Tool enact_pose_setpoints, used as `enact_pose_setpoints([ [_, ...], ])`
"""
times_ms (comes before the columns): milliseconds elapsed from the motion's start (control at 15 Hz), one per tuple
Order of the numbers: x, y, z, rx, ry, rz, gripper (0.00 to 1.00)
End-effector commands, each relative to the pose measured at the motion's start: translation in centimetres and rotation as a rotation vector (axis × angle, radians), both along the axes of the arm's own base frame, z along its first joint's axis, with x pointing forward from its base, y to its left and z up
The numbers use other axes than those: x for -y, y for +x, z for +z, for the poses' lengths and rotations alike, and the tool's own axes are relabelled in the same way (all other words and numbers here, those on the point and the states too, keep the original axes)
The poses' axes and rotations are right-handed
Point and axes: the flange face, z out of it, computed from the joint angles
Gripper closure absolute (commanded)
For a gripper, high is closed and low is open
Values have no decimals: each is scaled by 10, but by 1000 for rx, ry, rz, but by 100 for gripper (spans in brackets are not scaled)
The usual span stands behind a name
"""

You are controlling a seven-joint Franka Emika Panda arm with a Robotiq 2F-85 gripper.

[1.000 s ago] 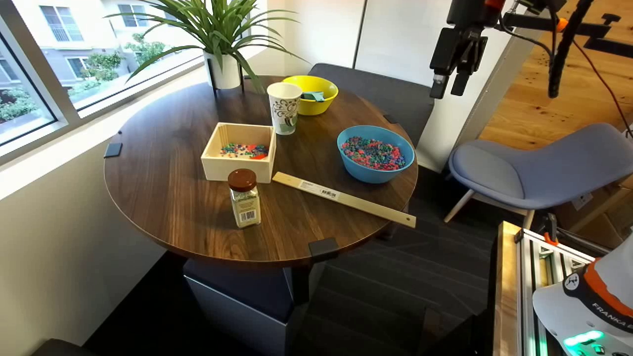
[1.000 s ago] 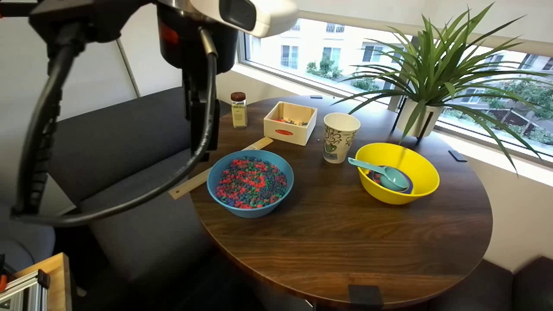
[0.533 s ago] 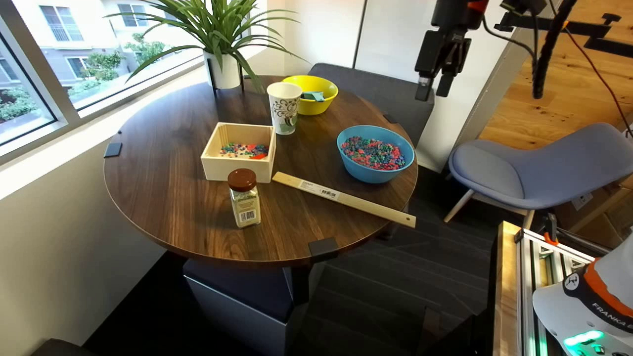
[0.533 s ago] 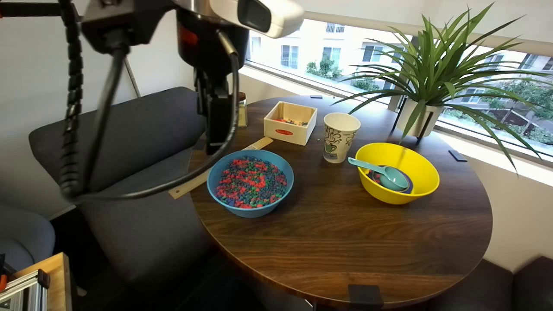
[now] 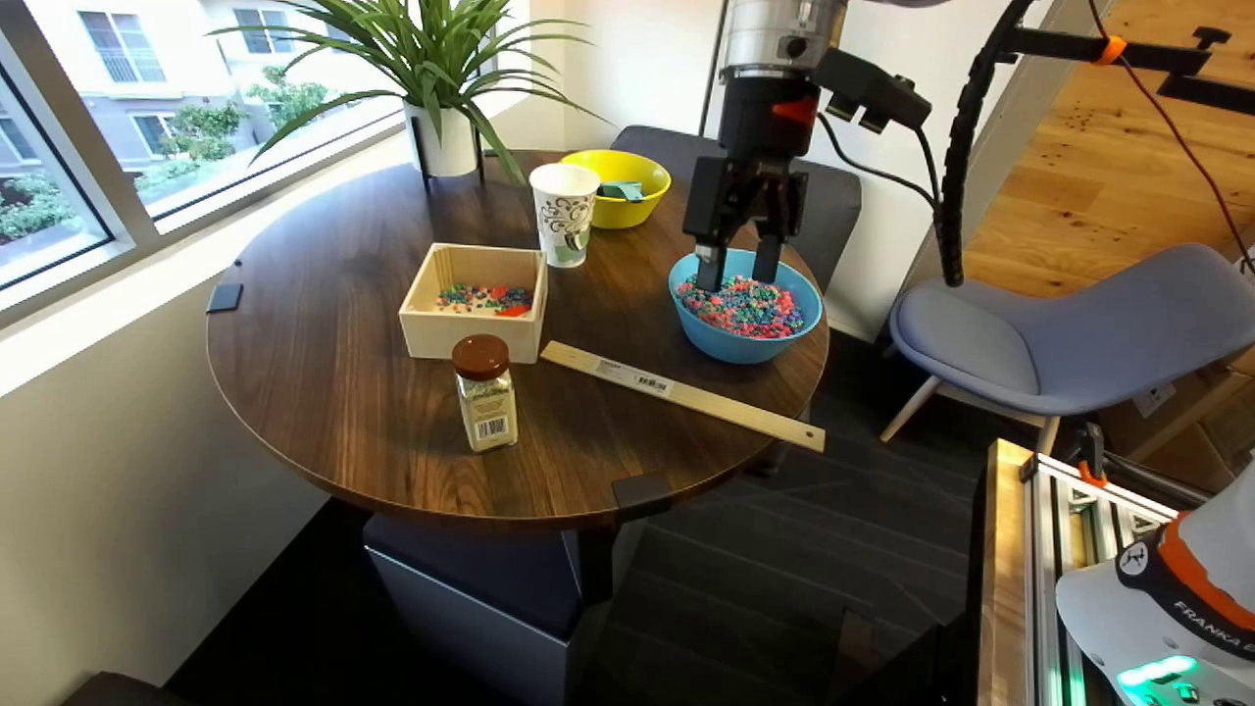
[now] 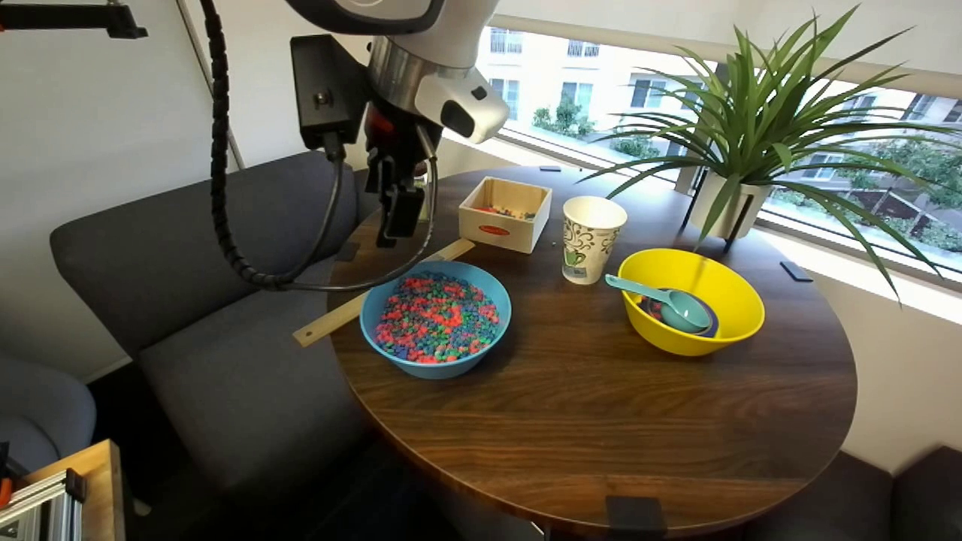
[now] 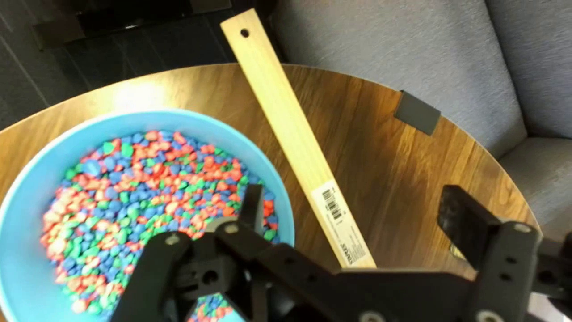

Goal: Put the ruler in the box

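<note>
Moved closer, the gripper [image 5: 739, 267] hangs empty, jaws apart; the ruler [image 5: 681, 393] lies on the table [image 5: 333, 382], at four o'clock from the box [image 5: 429, 333] in an exterior view: grasp, lift, placing remain.

Pale-yellow ruler [image 5: 683, 395] — sky-blue bowl [image 5: 735, 350]

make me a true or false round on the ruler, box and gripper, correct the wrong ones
1. The ruler has a hole near one end. True.
2. The box is made of pale wood. True.
3. The ruler lies inside the box. False: it lies on the table, outside the box.
4. The whole ruler is within the table edge. False: its holed end juts past it.
5. The gripper is open. True.
6. The gripper holds the ruler. False: it holds nothing.
</note>
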Motion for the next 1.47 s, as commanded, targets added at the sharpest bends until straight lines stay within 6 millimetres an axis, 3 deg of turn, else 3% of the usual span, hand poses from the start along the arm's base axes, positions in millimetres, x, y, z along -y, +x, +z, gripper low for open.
enact_pose_setpoints([
  [0, -8, -4, -3, -11, -2, 1, 0],
  [133, -19, -13, -4, -11, -8, 1, 0],
  [467, -18, -19, 2, -4, -9, -4, 0],
  [867, -50, -24, 21, 298, -37, 131, 0],
  [1067, -65, -22, 8, 399, -123, 244, 0],
  [1400, -83, -32, -51, 446, -240, 353, 0],
])
